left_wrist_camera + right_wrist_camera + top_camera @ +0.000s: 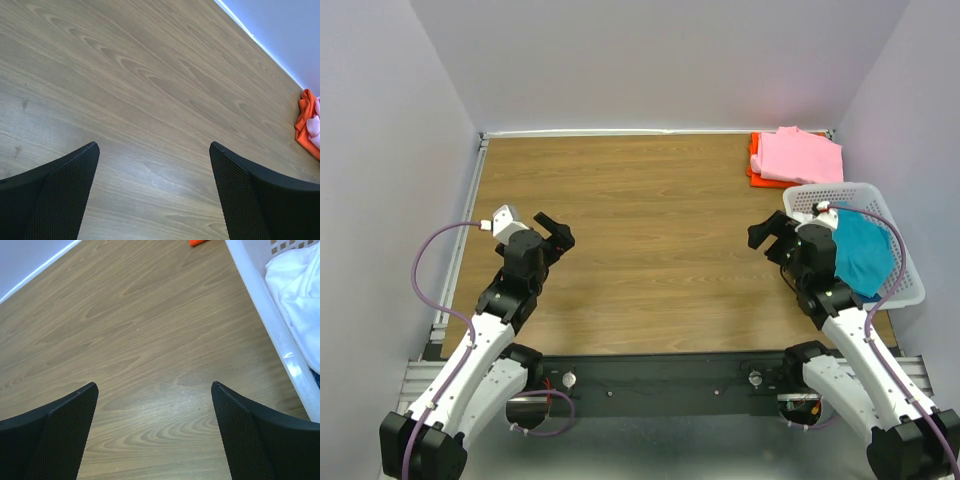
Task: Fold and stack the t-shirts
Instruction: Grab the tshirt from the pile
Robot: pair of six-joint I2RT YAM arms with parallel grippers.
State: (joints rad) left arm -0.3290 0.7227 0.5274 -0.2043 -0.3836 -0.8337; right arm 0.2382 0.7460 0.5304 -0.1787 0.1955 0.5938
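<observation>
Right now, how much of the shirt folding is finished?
Done: a pink shirt lies folded on an orange-red shirt in the far right corner of the table. In hand: nothing; the left gripper and right gripper are both open over bare wood. Left: a teal shirt and a white shirt lie crumpled in the basket.

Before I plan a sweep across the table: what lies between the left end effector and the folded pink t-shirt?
Only bare wooden table. The top external view shows nothing between the left end effector and the pink t-shirt.
</observation>
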